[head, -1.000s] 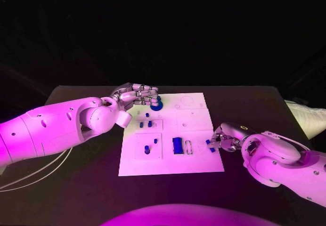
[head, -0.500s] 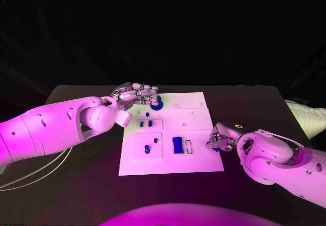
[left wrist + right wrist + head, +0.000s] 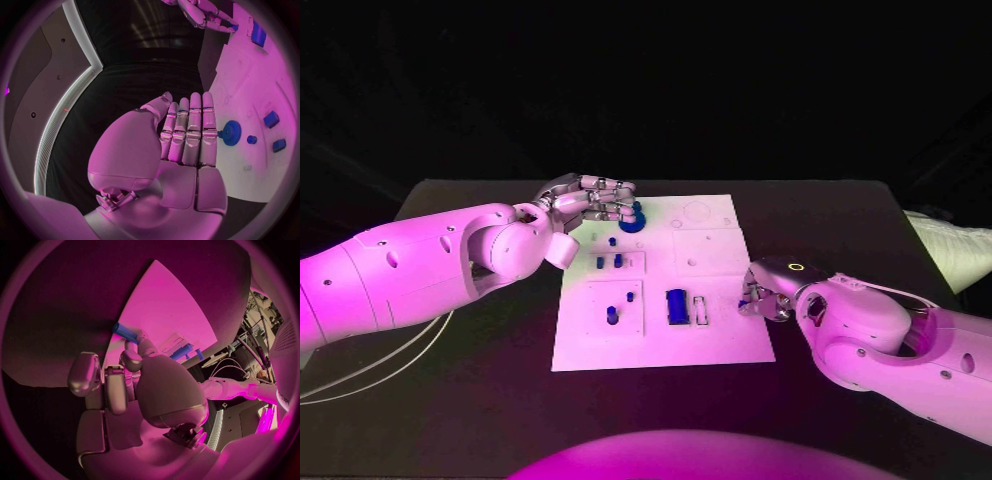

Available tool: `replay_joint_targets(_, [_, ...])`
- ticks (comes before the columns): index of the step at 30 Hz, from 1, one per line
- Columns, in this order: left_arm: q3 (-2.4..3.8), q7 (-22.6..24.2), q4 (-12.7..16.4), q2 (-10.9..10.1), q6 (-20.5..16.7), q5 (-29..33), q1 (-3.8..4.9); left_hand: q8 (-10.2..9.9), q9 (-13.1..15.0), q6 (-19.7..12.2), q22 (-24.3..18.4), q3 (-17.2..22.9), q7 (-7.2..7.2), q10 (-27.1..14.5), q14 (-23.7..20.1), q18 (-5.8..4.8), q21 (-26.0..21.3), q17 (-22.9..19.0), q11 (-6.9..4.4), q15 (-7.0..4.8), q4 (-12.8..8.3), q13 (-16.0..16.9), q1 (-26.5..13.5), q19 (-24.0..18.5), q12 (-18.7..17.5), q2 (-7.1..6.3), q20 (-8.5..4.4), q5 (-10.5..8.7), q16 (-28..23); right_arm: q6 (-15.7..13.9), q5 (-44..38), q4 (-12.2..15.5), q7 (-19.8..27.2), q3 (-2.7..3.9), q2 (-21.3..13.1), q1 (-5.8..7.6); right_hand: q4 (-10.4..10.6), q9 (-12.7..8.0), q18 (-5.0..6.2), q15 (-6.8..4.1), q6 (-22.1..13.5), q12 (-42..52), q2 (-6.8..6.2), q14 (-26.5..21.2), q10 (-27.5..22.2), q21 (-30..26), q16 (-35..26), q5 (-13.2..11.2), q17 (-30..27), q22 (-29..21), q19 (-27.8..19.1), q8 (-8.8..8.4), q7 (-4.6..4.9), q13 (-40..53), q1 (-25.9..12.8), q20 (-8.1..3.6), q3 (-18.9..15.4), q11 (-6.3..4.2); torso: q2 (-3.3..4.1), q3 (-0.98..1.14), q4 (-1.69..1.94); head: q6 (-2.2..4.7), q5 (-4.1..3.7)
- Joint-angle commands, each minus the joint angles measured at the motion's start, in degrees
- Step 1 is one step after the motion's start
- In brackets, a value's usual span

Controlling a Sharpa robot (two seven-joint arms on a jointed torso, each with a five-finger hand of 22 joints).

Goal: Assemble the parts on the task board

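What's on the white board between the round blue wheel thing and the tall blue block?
In the head view, small blue pegs stand on the task board between the round blue gear and the upright blue block.

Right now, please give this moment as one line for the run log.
left hand: fingers at blue gear | right hand: pinches blue peg at task board edge

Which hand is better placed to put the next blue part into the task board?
Probably the right hand: its fingers already touch a blue peg at the task board edge.
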Motion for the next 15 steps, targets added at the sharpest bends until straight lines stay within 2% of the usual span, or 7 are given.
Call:
replay_joint_targets(1, [0.04, 0.2, 0.1, 0.1, 0.9, 0.1, 0.02, -0.3, -0.1, 0.0, -0.1, -0.1, 0.25, -0.1, 0.4, 0.70, 0.2, -0.1, 0.12, 0.03, 0.1, 0.0, -0.3, 0.4, -0.1, 0.17, -0.02, 0.21, -0.2, 6.2, -3.2, -0.7, -2.1, -0.72, 0.0, -0.84, -0.4, 0.1, -0.50, -0.24, 0.7, 0.0, 0.63, 4.0, 0.2, 0.1, -0.1, 0.5, 5.4, 0.4, 0.4, 0.22, -0.19, 0.2, 1.2, -0.33, 1.2, -0.45, -0.01, 0.01, 0.00, -0.05, -0.02])
replay_joint_targets(2, [0.04, 0.2, 0.0, 0.1, 0.9, 0.1, 0.02, -0.3, -0.1, 0.0, -0.1, -0.1, 0.25, -0.1, 0.4, 0.70, 0.2, -0.1, 0.12, 0.03, 0.1, 0.0, -0.3, 0.4, -0.1, 0.17, -0.02, 0.21, -0.2, 5.8, -3.2, -0.7, -2.1, -0.72, 0.0, -0.84, -0.3, 0.1, -0.52, -0.26, 0.9, 0.1, 0.80, 4.0, 0.4, 0.1, -0.1, 0.7, 5.4, 0.5, 0.5, 0.23, -0.24, 0.3, 1.0, -0.36, 1.4, -0.50, -0.02, 0.01, -0.02, -0.06, -0.01])
replay_joint_targets(5, [0.04, 0.2, 0.0, 0.1, 0.9, 0.1, 0.02, -0.2, -0.1, 0.0, -0.3, 0.0, 0.22, -0.1, 0.4, 0.70, 0.2, -0.1, 0.10, 0.02, 0.0, 0.0, -0.2, 0.4, -0.1, 0.24, -0.03, 0.22, -0.3, 3.6, -1.9, -0.5, -2.3, -0.72, 0.0, -0.85, 0.7, 0.0, -0.64, -0.38, 1.3, 0.6, 1.03, 4.1, 1.0, 0.5, 0.0, 3.3, 5.6, 1.1, 0.9, 0.07, -0.53, 0.6, -1.0, -0.50, 2.3, -0.74, -0.01, 0.01, -0.04, -0.01, -0.06])
replay_joint_targets(9, [0.04, 0.2, 0.0, 0.2, 1.0, 0.1, 0.02, -0.2, -0.1, 0.0, -0.3, 0.0, 0.22, -0.1, 0.4, 0.70, 0.2, -0.1, 0.10, 0.02, 0.0, 0.0, -0.2, 0.4, -0.1, 0.24, -0.03, 0.22, -0.3, -1.3, 2.8, 0.1, -2.1, -0.72, -0.2, -0.85, 4.1, -0.1, -0.81, -0.53, 1.5, 1.4, 1.05, 4.3, 1.8, 1.0, 0.4, 7.5, 6.1, 2.0, 1.4, -0.28, -0.73, 1.2, -5.8, -0.65, 3.2, -0.84, 0.02, 0.01, 0.05, 0.02, -0.10])
replay_joint_targets(15, [0.03, 0.2, 0.0, 0.2, 0.9, 0.1, 0.02, -0.2, -0.1, 0.0, -0.3, 0.0, 0.22, -0.1, 0.4, 0.70, 0.2, -0.1, 0.10, 0.02, 0.0, 0.0, -0.2, 0.4, -0.1, 0.24, -0.03, 0.22, -0.3, -8.3, 9.6, 1.4, -0.9, -0.65, -0.5, -0.48, 6.1, -0.1, -0.91, -0.76, 2.0, 2.1, -0.93, 4.4, 2.3, 1.4, 0.8, 11.3, 6.6, 2.6, 1.8, -0.58, -0.94, 1.8, -7.9, -0.90, 6.6, -1.06, 0.00, -0.04, 0.15, -0.04, -0.02])
